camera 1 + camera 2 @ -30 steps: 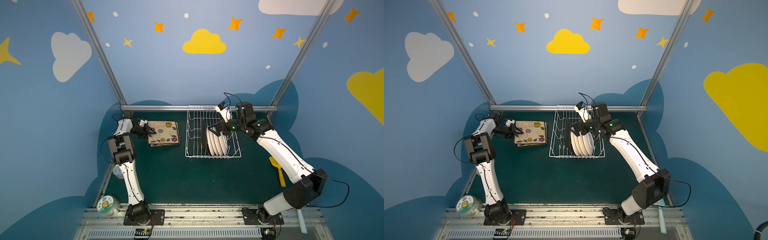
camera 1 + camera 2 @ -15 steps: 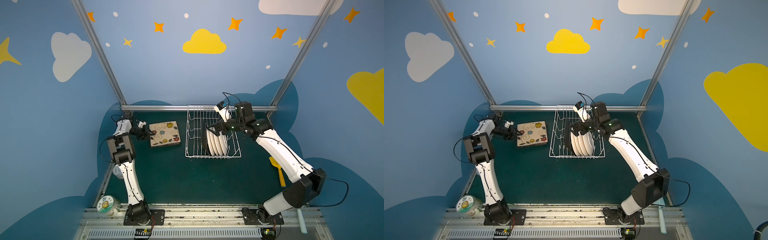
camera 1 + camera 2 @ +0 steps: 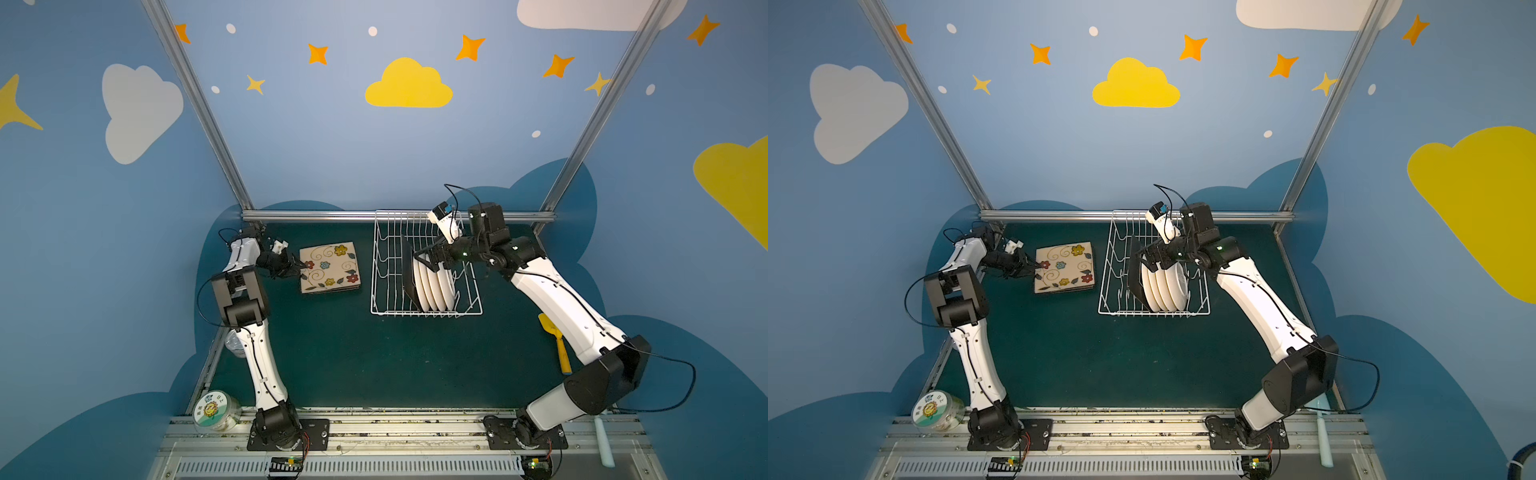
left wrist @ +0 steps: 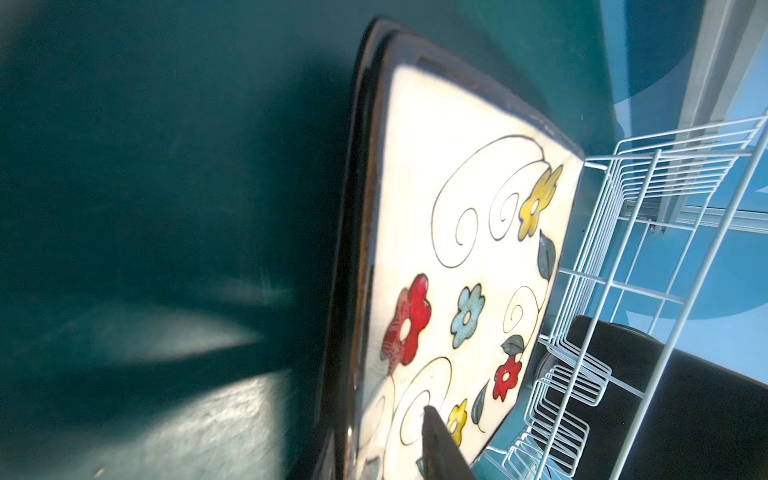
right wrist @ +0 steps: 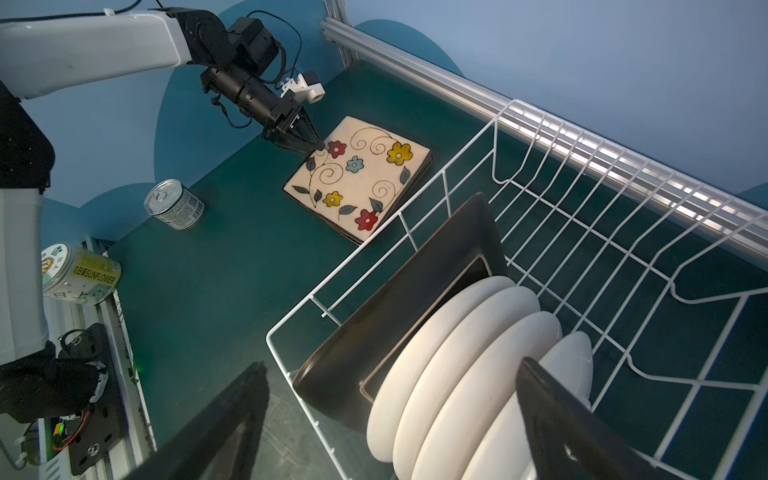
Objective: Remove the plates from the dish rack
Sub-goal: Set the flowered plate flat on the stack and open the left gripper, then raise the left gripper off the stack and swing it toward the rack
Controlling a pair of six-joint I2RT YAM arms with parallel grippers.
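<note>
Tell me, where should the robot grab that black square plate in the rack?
Probably its top edge, from straight above. The square plate stands on edge in the dish rack, black front facing empty slots, back beside the round plates, so only its upper rim stands clear.

Tally on green tabletop: one white wire dish rack [image 3: 386,266]. In rack, four round cream plates [image 5: 469,361] and one black square plate [image 5: 399,316]. Outside rack, one stack of floral square plates [image 3: 330,268]; at least two rims show in left wrist view, exact number unclear. Two spatulas: one yellow spatula [image 3: 557,345], one pale blue spatula [image 3: 603,442]. One sunflower-label tub [image 3: 216,411]. One tin can [image 5: 174,203]. Two robot arms: left arm [image 3: 259,365], right arm [image 3: 561,303].
</note>
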